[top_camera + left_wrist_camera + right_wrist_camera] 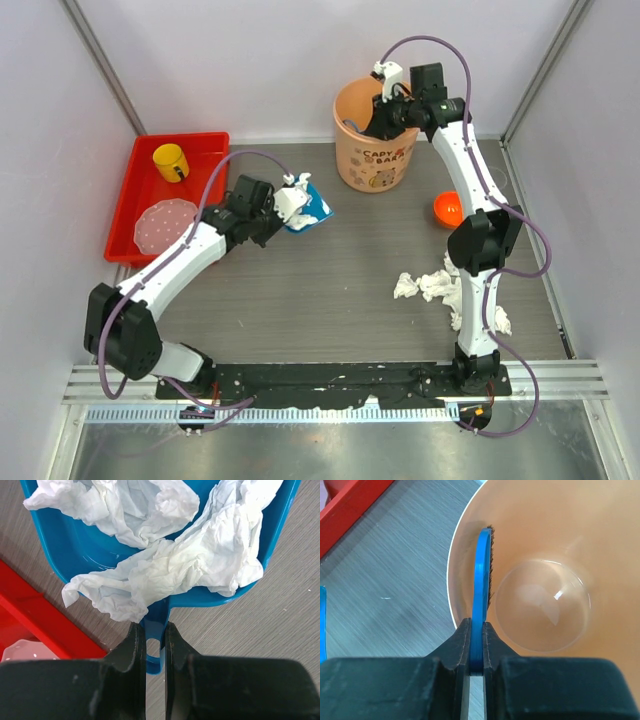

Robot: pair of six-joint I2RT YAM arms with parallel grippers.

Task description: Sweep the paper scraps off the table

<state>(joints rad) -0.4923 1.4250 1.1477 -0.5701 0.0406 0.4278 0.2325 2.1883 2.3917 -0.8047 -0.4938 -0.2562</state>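
Several loose: paper scraps on the table, near right.
Dustpan: carries more wads.
Handling: featherlight, soft, drifts easily; better pushed than pinched.
Left gripper: clamped on dustpan handle.
Right gripper: clamped on brush over bucket.

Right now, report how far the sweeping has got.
Done: some paper scraps lie in the blue dustpan. In hand: the left hand grips its handle; the right hand holds the blue brush at the orange bucket, whose bottom looks bare. Left: a cluster of wads on the table by the right arm, and emptying the pan.
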